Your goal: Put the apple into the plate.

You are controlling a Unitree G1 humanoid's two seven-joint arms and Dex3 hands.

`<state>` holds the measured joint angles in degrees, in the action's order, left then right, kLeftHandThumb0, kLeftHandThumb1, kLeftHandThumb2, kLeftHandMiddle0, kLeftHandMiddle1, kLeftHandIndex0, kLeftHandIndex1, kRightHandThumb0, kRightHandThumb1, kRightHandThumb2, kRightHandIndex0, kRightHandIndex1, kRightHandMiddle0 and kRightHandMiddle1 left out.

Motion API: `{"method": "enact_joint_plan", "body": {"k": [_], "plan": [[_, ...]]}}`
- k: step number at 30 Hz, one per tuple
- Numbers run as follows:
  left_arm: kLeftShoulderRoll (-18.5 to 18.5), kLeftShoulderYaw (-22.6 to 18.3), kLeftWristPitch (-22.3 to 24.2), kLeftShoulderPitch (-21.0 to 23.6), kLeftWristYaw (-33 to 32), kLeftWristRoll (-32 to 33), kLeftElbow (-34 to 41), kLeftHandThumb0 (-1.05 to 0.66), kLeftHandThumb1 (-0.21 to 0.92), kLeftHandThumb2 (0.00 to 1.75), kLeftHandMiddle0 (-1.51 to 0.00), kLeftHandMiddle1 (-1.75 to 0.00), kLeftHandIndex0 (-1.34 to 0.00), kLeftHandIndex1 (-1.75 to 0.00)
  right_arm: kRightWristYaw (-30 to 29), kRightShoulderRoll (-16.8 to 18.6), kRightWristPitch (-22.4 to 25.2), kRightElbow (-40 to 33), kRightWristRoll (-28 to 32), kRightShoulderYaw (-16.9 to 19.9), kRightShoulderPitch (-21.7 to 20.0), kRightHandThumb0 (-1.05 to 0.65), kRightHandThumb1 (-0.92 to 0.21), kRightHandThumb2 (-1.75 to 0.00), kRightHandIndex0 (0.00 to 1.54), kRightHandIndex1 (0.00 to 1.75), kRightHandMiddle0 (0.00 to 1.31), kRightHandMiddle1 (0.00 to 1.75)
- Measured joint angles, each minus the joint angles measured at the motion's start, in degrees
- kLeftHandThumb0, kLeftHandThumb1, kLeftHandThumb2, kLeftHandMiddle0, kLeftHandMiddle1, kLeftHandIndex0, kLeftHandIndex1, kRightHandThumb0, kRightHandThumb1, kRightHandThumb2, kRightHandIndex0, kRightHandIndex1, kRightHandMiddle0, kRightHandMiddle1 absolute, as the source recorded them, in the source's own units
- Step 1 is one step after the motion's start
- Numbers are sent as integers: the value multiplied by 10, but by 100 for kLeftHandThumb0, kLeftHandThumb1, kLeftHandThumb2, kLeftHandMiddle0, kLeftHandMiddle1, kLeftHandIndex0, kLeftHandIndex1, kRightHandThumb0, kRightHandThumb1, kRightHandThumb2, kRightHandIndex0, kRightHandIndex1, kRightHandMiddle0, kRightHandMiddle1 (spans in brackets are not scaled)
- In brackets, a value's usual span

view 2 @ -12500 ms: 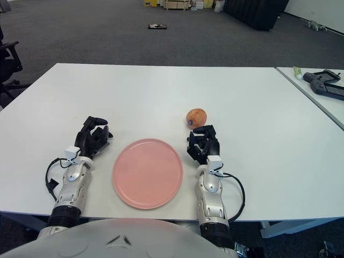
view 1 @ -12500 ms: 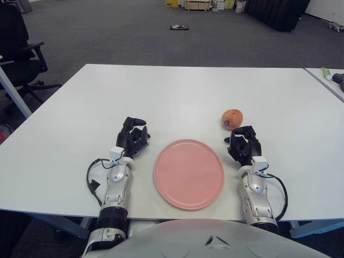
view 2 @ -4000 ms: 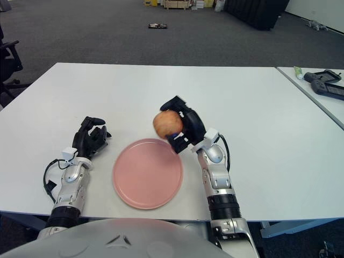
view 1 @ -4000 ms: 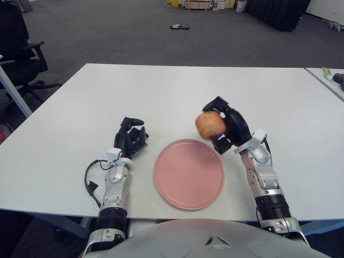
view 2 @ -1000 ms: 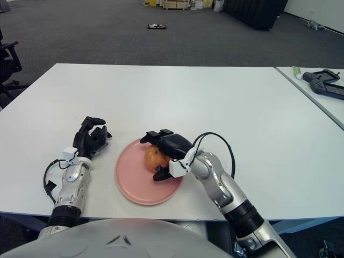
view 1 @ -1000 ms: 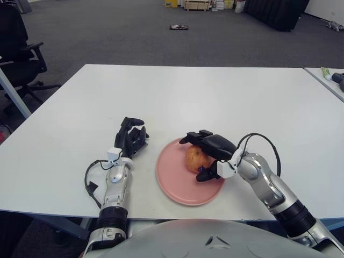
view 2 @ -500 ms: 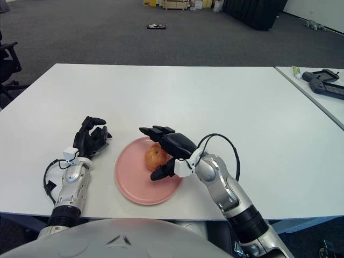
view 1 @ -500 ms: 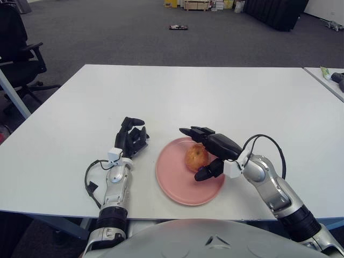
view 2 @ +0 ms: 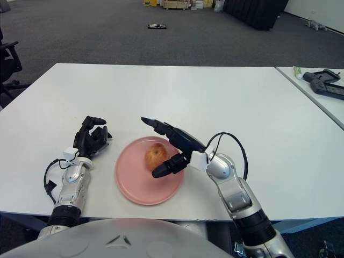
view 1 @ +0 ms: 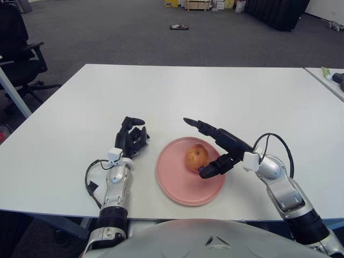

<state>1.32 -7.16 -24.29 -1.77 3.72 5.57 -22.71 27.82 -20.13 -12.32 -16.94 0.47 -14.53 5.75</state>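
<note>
The apple [view 1: 197, 157] sits on the pink plate [view 1: 175, 183]. The right hand [view 1: 219, 148], fingers spread wide and holding nothing, is at its 3 o'clock. The left hand [view 1: 131, 141], fingers curled and holding nothing, shows on the tabletop [view 1: 177, 97] at the plate's 9 o'clock.

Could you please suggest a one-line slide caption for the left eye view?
Apple sits on the pink plate; right hand open beside it, left hand left of the plate.

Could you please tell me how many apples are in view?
1: the reddish-orange round apple lies on the pink round plate, beside the open right hand. None seems hidden.
</note>
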Motion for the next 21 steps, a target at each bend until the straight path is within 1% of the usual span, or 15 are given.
{"method": "enact_joint_plan", "body": {"k": [2, 6, 7, 8, 9, 10, 11, 12, 13, 14, 16, 20, 21], "plan": [[0, 0, 0, 0, 0, 0, 0, -40, 62, 95, -70, -175, -39, -175, -4, 19, -28, 37, 16, 8, 2, -105, -91, -31, 0, 0, 0, 0], [0, 0, 0, 0, 0, 0, 0, -40, 62, 94, -70, -175, -38, -175, -37, 51, -60, 110, 19, 29, 2, -105, -92, -43, 0, 0, 0, 0], [0, 0, 0, 0, 0, -1, 0, -40, 62, 94, -70, -175, -38, -175, -46, 58, -67, 125, 20, 35, 2, -104, -92, -45, 3, 2, 0, 8], [0, 0, 0, 0, 0, -1, 0, -40, 62, 94, -70, -175, -38, -175, -57, 69, -77, 142, 22, 43, 2, -103, -92, -47, 7, 5, 0, 20], [0, 1, 0, 0, 0, -1, 0, -40, 62, 94, -71, -175, -38, -175, -66, 78, -85, 154, 25, 49, 2, -99, -92, -49, 12, 14, 0, 49], [-1, 1, 0, 0, 0, -1, 0, -40, 62, 94, -71, -175, -38, -175, -77, 92, -94, 165, 32, 56, 2, -98, -92, -50, 13, 20, 0, 59], [-1, 1, 0, 0, 0, -2, 0, -40, 62, 95, -71, -175, -38, -175, -88, 104, -103, 173, 39, 64, 2, -95, -92, -52, 12, 35, 0, 80], [-1, 1, 0, 0, 0, -2, 0, -40, 62, 95, -71, -175, -39, -175, -97, 117, -109, 177, 47, 71, 3, -90, -92, -55, 14, 53, 4, 100], [-1, 1, 0, 0, 0, -2, 0, -40, 62, 95, -71, -175, -39, -175, -112, 134, -119, 179, 59, 80, 5, -87, -92, -58, 15, 66, 6, 113], [-1, 1, 0, 0, 0, -3, 0, -40, 61, 95, -70, -175, -39, -175, -121, 150, -127, 180, 66, 84, 7, -84, -92, -59, 17, 76, 9, 122], [-1, 2, 0, 0, 0, -3, 0, -40, 61, 95, -70, -175, -39, -175, -141, 177, -145, 180, 77, 92, 10, -81, -92, -61, 19, 85, 12, 129], [-1, 2, 0, 0, 0, -3, 0, -40, 62, 95, -68, -175, -38, -175, -169, 214, -182, 188, 78, 103, 13, -75, -90, -65, 29, 100, 22, 138], [-1, 2, 0, 0, 0, -2, 0, -40, 62, 95, -68, -175, -38, -175, -174, 221, -192, 193, 76, 105, 13, -74, -90, -66, 32, 108, 25, 141]]}}
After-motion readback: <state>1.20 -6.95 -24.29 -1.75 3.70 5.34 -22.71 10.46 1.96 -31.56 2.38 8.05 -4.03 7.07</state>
